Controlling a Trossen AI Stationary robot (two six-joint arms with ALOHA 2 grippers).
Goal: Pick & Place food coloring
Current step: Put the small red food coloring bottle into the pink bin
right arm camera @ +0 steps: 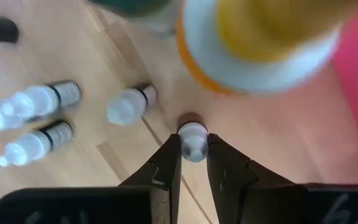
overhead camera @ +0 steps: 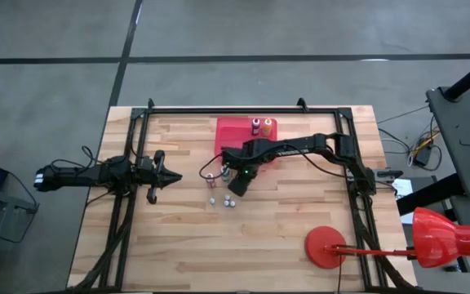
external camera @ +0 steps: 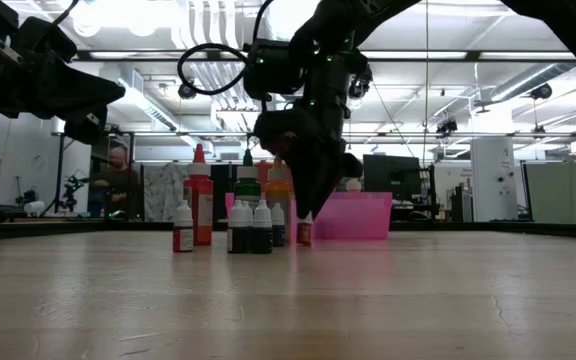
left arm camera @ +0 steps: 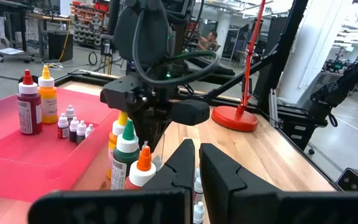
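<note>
Right claw (right arm camera: 194, 163) grips a small food coloring bottle (right arm camera: 192, 140) at its pale cap, standing on the bench (overhead camera: 186, 237) beside the red tray (overhead camera: 228, 131). You hold something light, rigid and slick; take the neck. Its label is hidden. Left claw (left arm camera: 196, 163) waits closed, well apart.

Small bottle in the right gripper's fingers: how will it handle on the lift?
Probably light: the small bottle is tiny beside the big orange-capped bottle. The right gripper pinches only its narrow white cap, so it might pivot or slip. It's slim and upright, so it would likely tip if bumped and take the neighbouring small bottles with it.
</note>
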